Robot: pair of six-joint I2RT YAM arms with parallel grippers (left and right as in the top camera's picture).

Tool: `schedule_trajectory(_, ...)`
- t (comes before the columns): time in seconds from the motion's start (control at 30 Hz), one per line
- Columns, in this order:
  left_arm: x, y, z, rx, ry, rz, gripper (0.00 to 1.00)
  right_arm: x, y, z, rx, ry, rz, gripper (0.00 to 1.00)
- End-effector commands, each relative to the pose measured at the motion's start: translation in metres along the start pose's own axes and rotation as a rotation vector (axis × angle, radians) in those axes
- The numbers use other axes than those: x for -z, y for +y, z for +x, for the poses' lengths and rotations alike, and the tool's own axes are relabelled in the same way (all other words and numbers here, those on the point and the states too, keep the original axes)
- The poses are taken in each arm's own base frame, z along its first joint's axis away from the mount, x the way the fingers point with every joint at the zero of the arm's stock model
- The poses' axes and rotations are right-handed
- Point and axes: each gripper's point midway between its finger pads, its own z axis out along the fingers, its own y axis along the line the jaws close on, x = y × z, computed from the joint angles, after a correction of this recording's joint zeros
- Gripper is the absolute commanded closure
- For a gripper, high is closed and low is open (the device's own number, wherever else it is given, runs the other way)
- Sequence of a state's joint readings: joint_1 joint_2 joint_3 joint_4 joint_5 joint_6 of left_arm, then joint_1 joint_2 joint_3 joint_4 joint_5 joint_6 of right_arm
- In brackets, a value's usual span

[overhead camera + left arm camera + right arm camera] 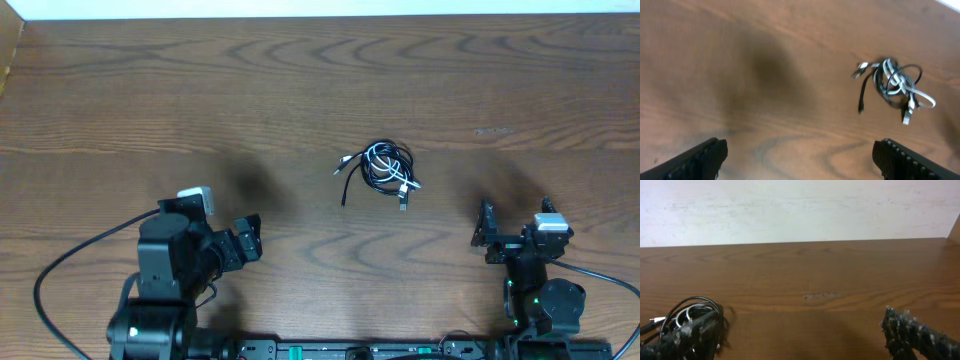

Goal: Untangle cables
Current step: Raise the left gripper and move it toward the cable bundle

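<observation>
Lying tangled: cables [384, 169] | on wooden table [200, 90] | both jaws wide apart

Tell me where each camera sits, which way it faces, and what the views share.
Overhead: above the table, looking straight down; the left gripper and right gripper, both open, show near the bottom edge.
Left wrist: behind the left gripper, looking forward and down at the wood; its dark fingers frame the bottom corners.
Right wrist: behind the right gripper, looking level across the table to the pale wall; its fingers show below.
Shared: all three see the tangled black and white cables.
</observation>
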State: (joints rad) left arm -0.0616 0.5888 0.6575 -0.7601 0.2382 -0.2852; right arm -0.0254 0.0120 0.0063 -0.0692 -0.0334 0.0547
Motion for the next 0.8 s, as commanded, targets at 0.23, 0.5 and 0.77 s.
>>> schedule_trajectory(0.23, -0.0008, -0.0017, 0.0, 0.021, 0.087, -0.018, 0.02, 0.0003, 0.0023, -0.0004, 0.016, -0.003, -0.01, 0.01)
schedule_trajectory(0.5, -0.001, -0.0016, 0.0002, 0.022, 0.088, -0.019, 0.02, 0.0003, 0.0023, -0.0004, 0.015, -0.003, -0.01, 0.01)
schedule_trajectory(0.77, -0.001, -0.0017, 0.0, 0.022, 0.088, -0.019, 0.02, 0.0003, 0.0023, -0.0006, -0.047, -0.003, -0.011, 0.01)
